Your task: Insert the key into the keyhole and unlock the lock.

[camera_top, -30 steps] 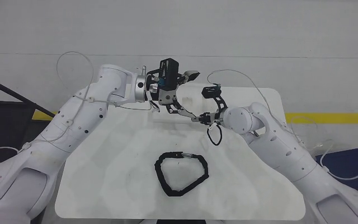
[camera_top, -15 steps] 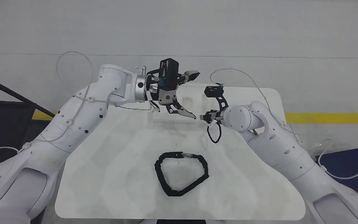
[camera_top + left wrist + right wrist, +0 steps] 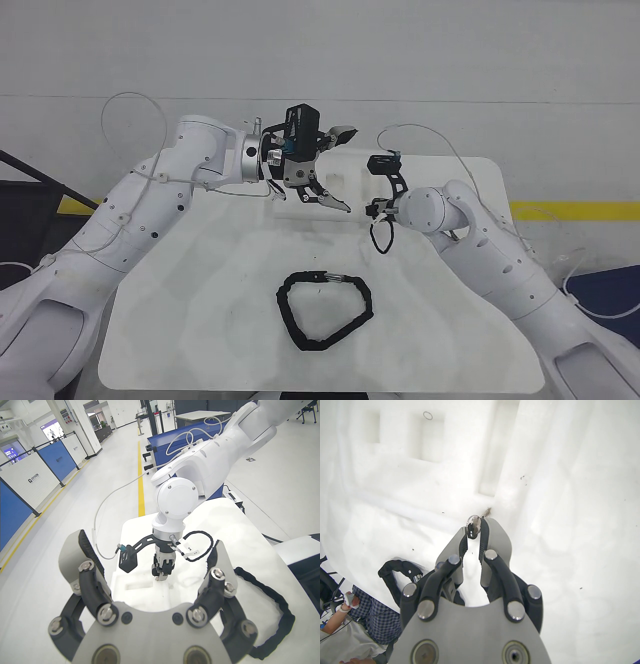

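In the top view the lock [image 3: 323, 310], a black sleeved loop with a short metal piece at its upper edge, lies flat on the white worktop [image 3: 180, 340] in the lower middle of the frame, well apart from both arms. The right hand [image 3: 373, 209] sits just right of centre, above the lock in the frame, and points down toward the worktop. Its own wrist view shows the fingers drawn close and still closing on the key [image 3: 475, 524]. This is a small silver key with a ring, between the very fingertips, with its blade sticking out past them toward a white foam tray [image 3: 460, 475]. Whether the blade touches the foam cannot be told. The tray has several rectangular recesses, and a thin wire ring [image 3: 428, 415] lies in one of them. The left hand [image 3: 341, 170] is at upper centre of the top view, held above the worktop near the right hand. Its fingers are spread wide apart with nothing between them. The left wrist view looks out between those fingers at the right arm's wrist over the foam tray, with part of the lock's black loop on the worktop beside it.
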### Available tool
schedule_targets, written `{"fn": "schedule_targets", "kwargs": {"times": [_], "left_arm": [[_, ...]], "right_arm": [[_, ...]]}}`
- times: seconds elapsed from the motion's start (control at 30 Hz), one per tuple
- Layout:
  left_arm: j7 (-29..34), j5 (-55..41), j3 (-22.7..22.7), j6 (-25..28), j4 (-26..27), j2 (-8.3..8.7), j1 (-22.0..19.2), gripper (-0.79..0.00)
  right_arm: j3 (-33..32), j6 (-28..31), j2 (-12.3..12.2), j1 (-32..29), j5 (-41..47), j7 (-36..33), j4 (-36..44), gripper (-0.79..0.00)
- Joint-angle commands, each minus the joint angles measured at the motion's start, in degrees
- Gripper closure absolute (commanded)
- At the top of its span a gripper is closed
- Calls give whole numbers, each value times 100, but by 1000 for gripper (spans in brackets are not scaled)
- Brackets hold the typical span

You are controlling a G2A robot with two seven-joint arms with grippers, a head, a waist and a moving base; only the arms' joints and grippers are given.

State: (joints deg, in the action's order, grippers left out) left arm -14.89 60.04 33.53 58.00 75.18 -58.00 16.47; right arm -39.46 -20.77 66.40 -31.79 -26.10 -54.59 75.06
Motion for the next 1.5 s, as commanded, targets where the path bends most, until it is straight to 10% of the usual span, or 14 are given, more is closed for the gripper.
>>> {"fn": "schedule_targets", "kwargs": {"times": [0.0, 0.77, 1.47], "left_arm": [[0, 0, 0, 0, 0, 0, 0, -785], [0, 0, 0, 0, 0, 0, 0, -785], [0, 0, 0, 0, 0, 0, 0, -785]], "right_arm": [[11, -20, 19, 3, -46, 7, -38, -86], [-471, -27, 25, -89, -303, -369, 148, 0], [-3293, 1673, -677, -1909, 1390, -1462, 2341, 0]]}}
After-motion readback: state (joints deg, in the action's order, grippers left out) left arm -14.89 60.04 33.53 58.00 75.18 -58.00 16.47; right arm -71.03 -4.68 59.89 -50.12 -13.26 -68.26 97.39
